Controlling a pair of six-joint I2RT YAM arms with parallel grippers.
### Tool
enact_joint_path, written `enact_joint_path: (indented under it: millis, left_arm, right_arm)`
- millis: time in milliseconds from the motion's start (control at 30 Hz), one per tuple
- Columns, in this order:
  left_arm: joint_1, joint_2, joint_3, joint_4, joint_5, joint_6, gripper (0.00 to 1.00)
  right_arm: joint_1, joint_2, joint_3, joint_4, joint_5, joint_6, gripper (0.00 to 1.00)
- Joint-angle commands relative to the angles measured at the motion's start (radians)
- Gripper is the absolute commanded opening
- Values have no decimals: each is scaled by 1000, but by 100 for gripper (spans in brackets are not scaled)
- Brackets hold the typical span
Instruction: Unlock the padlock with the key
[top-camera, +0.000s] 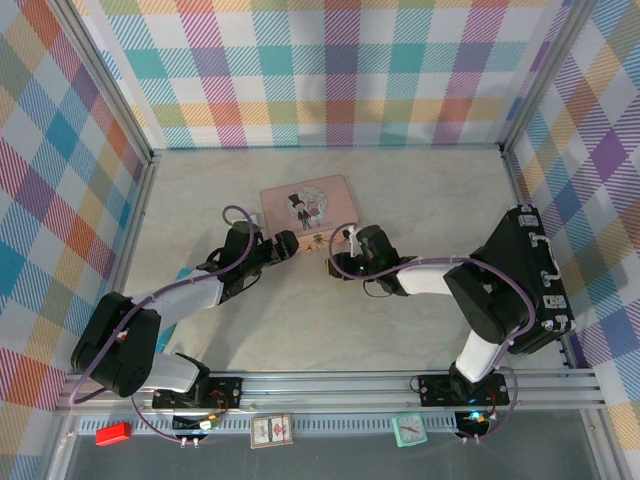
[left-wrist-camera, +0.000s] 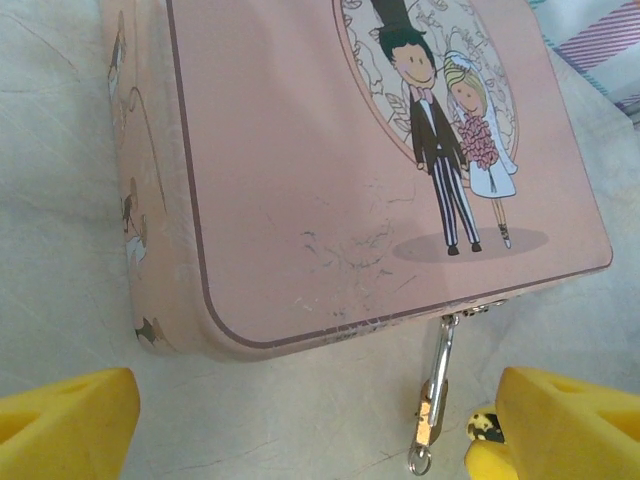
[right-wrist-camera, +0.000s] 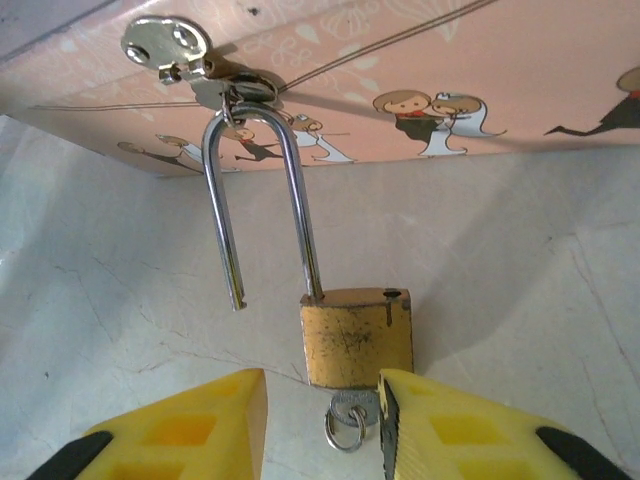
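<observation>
The padlock is a small brass body hanging by its silver shackle from the hasp of a pink tin. One shackle leg is out of the body, so the lock stands unlocked. The key, with a small ring, sticks in the bottom of the body. My right gripper is open, its yellow fingers either side of the key; the right-hand one is right beside the key head. My left gripper is wide open before the tin's near edge, with the padlock just inside its right finger. From above, the padlock lies between both grippers.
The pink tin with a cartoon wedding couple on its lid sits mid-table on the pale marbled surface. Checked walls close off the back and sides. A metal rail runs along the near edge by the arm bases.
</observation>
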Motion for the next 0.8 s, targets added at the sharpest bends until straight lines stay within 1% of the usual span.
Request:
enact_joint_path:
  millis: [0, 100, 333, 400, 633, 767]
  left_arm:
    - [21, 14, 0, 32, 38, 9, 92]
    - [22, 17, 1, 35, 48, 9, 91]
    - [23, 17, 5, 30, 54, 7, 91]
    - [22, 12, 4, 30, 53, 6, 91]
    - [23, 8, 5, 24, 52, 3, 91]
    - [22, 8, 8, 14, 43, 0, 91]
  right_arm:
    - [-9, 29, 38, -47, 0, -60, 37]
    - [-11, 54, 70, -71, -10, -88, 42]
    - [-10, 119, 134, -107, -51, -124, 46]
    - [-10, 133, 145, -124, -42, -128, 46]
    - [-10, 146, 150, -161, 48, -121, 46]
    - [-10, 152, 158, -166, 35, -111, 45]
